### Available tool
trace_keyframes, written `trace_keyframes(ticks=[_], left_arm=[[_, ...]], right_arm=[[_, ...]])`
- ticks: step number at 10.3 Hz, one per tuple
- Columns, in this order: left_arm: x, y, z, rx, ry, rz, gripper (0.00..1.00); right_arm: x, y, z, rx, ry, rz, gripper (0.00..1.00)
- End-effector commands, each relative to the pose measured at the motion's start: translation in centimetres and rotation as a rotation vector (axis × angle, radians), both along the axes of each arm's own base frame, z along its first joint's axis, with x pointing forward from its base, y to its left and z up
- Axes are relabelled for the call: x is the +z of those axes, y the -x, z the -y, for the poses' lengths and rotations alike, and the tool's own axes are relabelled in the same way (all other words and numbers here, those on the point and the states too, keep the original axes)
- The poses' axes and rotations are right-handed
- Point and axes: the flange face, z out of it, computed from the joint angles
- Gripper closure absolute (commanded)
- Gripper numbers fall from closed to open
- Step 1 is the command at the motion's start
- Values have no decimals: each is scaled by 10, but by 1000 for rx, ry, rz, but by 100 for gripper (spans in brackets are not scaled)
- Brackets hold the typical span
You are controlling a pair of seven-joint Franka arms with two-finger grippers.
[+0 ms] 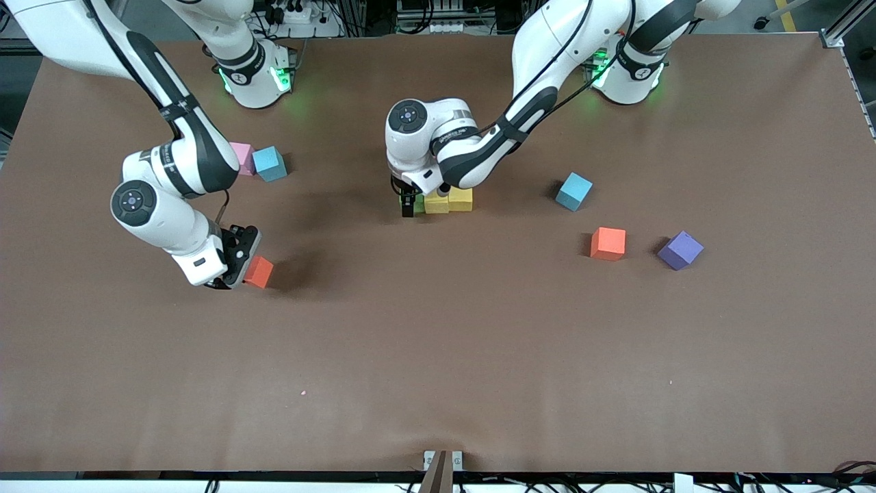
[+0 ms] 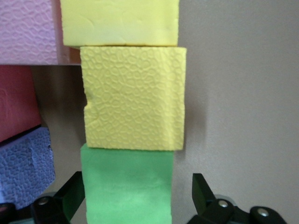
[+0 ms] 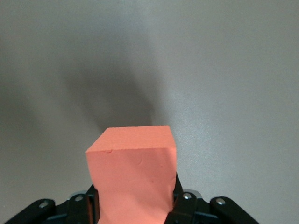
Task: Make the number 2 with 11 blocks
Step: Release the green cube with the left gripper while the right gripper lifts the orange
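Brown matte table (image 1: 438, 356) fills nearly the whole front view, with cables and metal framing along the robots' edge. Near its middle sits the partly built number 2 (image 1: 448, 200), the landmark: two yellow blocks (image 1: 460, 198) and a green block (image 2: 126, 186) in a row, with pink, red and purple blocks beside them in the left wrist view. Left gripper (image 1: 409, 204) is down at the row's green end, jaws spread apart from the block's sides, holding nothing. Toward the right arm's end, right gripper (image 1: 236, 270) is clamped on an orange block (image 3: 133, 175). Toward the left arm's end lie a blue cube (image 1: 573, 191), another orange block (image 1: 608, 243) and a purple block (image 1: 680, 250).
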Motion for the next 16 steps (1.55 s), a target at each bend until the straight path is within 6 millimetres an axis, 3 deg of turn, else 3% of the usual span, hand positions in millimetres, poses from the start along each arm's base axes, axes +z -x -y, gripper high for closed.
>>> trace_keyframes(ticks=[1, 3, 5, 8, 12, 14, 16], left_arm=[[24, 11, 6, 201, 2, 48, 0], [49, 15, 11, 192, 27, 66, 0], [82, 6, 14, 200, 56, 94, 0], [108, -21, -4, 115, 7, 131, 0], [132, -92, -69, -27, -73, 133, 0], [142, -122, -98, -104, -67, 134, 0], [148, -159, -143, -202, -90, 120, 0]], right_arm=[[8, 3, -13, -67, -7, -7, 59], [8, 10, -34, -145, -8, -37, 59], [14, 18, -62, -291, -10, -57, 59], [17, 33, -101, -490, -4, -86, 59], [14, 55, -142, -751, 22, -136, 59], [18, 76, -189, -909, 29, -141, 59], [28, 105, -261, -1072, 18, -125, 59]])
